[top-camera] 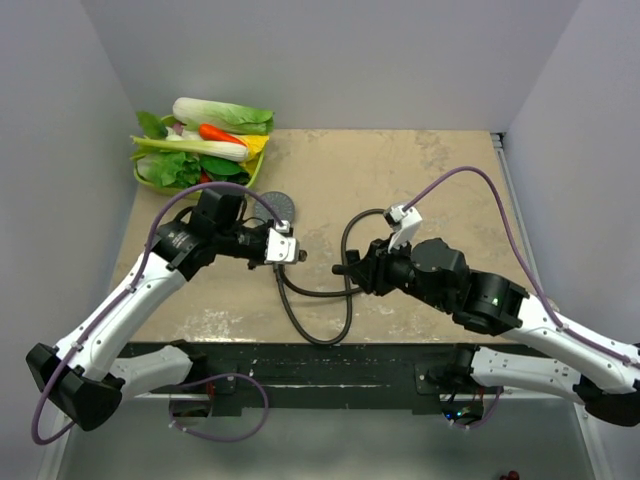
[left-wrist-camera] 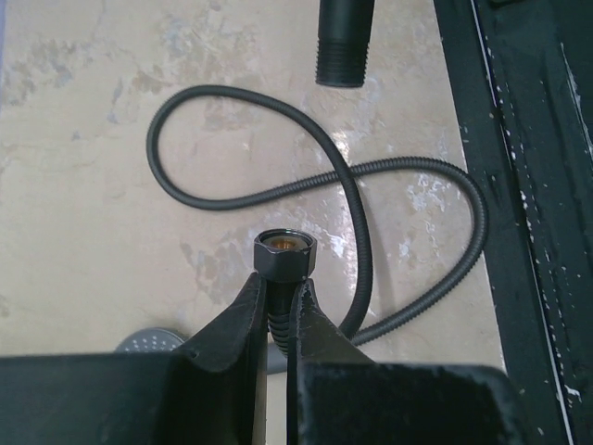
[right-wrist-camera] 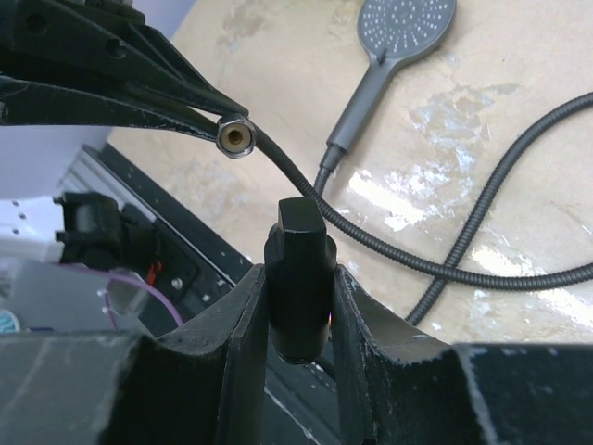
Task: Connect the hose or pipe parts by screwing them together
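**Hose and fittings.** You see the hose lying in loose crossed loops on the counter. One end is raised off the surface. That end carries a hexagonal end nut whose open mouth shows brass-coloured inside.

In the left wrist view, the threaded tip of a short black fitting sits at about 12 o'clock from the nut. The two are well apart and not engaged. From overhead, the nut is at 9 o'clock of the fitting, with only bare counter showing between them.

**Jaws.** Your left gripper has its jaws fully closed on the hose just behind the nut, so the nut projects beyond the fingertips. Your right gripper has its jaws partly closed on the fitting. One finger presses each flank, and the body of the fitting stands up between them.

**Shower head.** The shower head lies flat on the counter with its spray face up. In the right wrist view it is at roughly 1 o'clock from the fitting, and its handle points back toward the hose. The handle's end is joined to the hose there. From overhead, the left arm partly covers the shower head.

**Surroundings.** A pile of vegetables occupies the counter's far corner, at about 11 o'clock from the hose loops.
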You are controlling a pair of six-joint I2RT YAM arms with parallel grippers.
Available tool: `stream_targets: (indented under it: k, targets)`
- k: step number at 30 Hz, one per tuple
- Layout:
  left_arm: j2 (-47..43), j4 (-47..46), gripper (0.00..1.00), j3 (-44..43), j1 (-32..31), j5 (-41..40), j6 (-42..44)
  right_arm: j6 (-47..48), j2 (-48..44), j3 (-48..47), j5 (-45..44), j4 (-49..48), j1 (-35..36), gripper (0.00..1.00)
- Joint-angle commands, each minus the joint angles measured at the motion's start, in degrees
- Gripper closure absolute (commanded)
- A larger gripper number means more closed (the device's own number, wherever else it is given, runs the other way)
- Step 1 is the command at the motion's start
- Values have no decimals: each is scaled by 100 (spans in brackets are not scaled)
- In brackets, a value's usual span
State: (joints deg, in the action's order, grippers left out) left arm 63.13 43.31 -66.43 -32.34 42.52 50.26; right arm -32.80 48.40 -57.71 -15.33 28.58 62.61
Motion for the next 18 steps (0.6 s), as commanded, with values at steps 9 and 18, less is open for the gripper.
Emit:
stream_targets:
  k: [9,18]
  targets:
    - [-266,90,100,324,-203,-122,-394,651,28,67,513,-1054,23,100]
    - [-381,-208,100,359,-211,590,-1211,1161,161,-82,707,-1443,67,100]
